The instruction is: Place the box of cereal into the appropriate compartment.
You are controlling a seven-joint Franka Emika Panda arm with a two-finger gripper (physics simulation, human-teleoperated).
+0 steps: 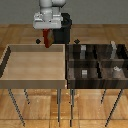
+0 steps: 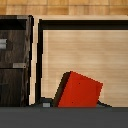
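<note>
The box of cereal [image 1: 47, 37] is a small red flat box. It hangs tilted from my gripper [image 1: 46, 35] above the far edge of the light wooden tray [image 1: 10, 62], clear of its floor. In the wrist view the box [image 2: 77, 90] fills the space between the jaws, which are shut on it; the fingertips themselves are hidden. The dark compartment bin [image 1: 95, 62] stands to the exterior view's right of the tray, with small grey objects [image 1: 84, 73] in its cells. Its dark wall also shows in the wrist view [image 2: 15, 60].
The robot's black base [image 1: 64, 27] stands behind the tray. The tray and the bin rest on thin metal legs [image 1: 59, 107] over a wooden floor. The tray's raised rim [image 2: 37, 55] separates it from the bin.
</note>
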